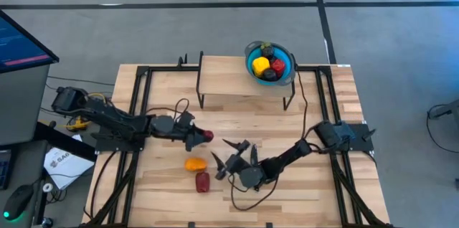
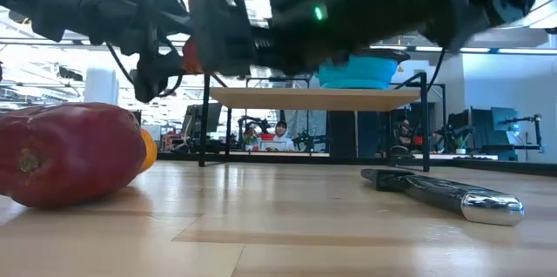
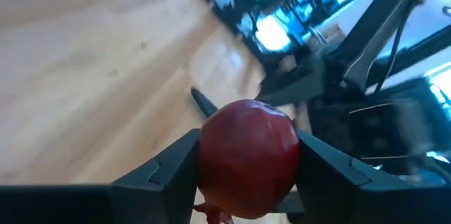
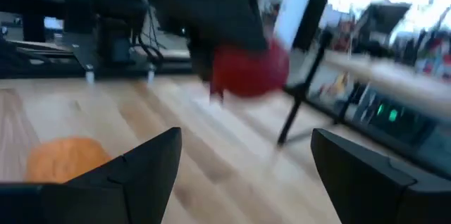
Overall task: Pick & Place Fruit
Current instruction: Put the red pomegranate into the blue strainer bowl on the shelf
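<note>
My left gripper (image 1: 202,136) is shut on a round red fruit (image 3: 248,155) and holds it above the table's middle; the right wrist view shows the same red fruit (image 4: 250,69) in the air. An orange fruit (image 1: 195,163) and a dark red fruit (image 1: 203,182) lie on the table near the front. My right gripper (image 1: 226,160) stands open just right of them, pointing toward the table's left with nothing between its fingers (image 4: 148,157). A blue bowl (image 1: 251,67) holding several fruit stands on a raised wooden shelf (image 1: 229,77) at the back. My left gripper pinches the red fruit by its two opposite sides (image 3: 211,155), one finger (image 3: 169,171) on each. The fingers come nearly level from the table's left. The fruit is lifted clear of the table.
A black-handled knife (image 2: 444,195) lies on the table near my right gripper. The shelf's black legs (image 1: 201,99) stand behind the arms. Black frame rails (image 1: 136,99) run along both sides of the table. Bare wood lies at the front right (image 1: 308,192).
</note>
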Robot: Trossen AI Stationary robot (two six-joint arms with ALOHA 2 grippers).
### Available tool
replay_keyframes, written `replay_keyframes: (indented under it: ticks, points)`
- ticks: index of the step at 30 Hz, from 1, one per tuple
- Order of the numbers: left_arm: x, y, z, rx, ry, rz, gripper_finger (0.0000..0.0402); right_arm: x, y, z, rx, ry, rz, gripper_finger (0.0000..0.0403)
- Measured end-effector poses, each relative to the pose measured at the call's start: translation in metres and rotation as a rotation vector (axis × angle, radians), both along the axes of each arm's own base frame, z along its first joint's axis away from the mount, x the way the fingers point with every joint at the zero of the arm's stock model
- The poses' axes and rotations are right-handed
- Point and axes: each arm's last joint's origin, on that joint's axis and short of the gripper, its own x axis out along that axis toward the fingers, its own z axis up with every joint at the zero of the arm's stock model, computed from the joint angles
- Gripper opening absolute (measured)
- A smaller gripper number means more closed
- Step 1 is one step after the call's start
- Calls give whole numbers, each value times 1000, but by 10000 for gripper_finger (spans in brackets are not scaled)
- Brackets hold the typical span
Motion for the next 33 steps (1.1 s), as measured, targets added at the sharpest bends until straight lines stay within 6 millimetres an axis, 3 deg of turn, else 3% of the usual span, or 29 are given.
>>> replay_keyframes:
  ticks: [5,8,14,17,23,33]
  points:
    - [2,-5,-6,-55,36,-130,189,7,-2,34,-84,64,178,306]
    - [2,-6,-8,-78,47,-183,195,6,-15,58,-93,157,294,300]
    - [2,-9,-8,-86,52,-291,197,2,-52,78,115,365,634,293]
    - [2,-10,-8,-91,50,-326,196,5,-59,80,100,370,729,291]
    - [1,-10,-10,-71,60,-333,207,11,-57,74,-131,397,802,291]
    - [2,-11,-7,-66,37,-336,215,29,-73,59,-157,436,762,290]
